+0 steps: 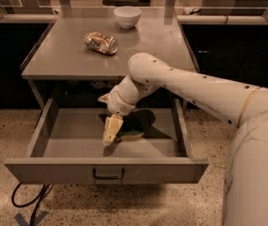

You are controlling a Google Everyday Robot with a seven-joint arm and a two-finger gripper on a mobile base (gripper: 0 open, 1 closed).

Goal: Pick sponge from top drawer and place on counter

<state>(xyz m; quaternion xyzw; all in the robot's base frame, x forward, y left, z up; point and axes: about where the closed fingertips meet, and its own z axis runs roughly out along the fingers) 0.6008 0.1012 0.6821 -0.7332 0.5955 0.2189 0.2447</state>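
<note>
Sponge [132,132] lying in the top drawer [72,147], gripper [110,132] down beside it

You are looking at the sponge lying flat on the drawer floor, a little right of the middle, its dark green face turned up and a thin yellow edge showing along its near side. Your gripper is hanging inside the drawer, pointing down, right against the sponge's left end. You cannot tell from this view whether it is touching the sponge, but it is spread open. The white arm [190,86] is reaching in from the right, passing over the drawer's right wall and bending down at the wrist just under the counter's front edge. The drawer is standing pulled well out, with its dark bar handle [108,174] sitting at the middle of the front panel. Above it, the counter [63,60] is carrying a crushed can [101,43] lying on its side left of centre and a white bowl [127,16] standing near the back edge, well apart from the can. Behind the counter, a pale ledge [11,18] with glass panes is running across the view. Dark cables [30,202] are trailing over the speckled floor [138,206] below the drawer's left corner.
</note>
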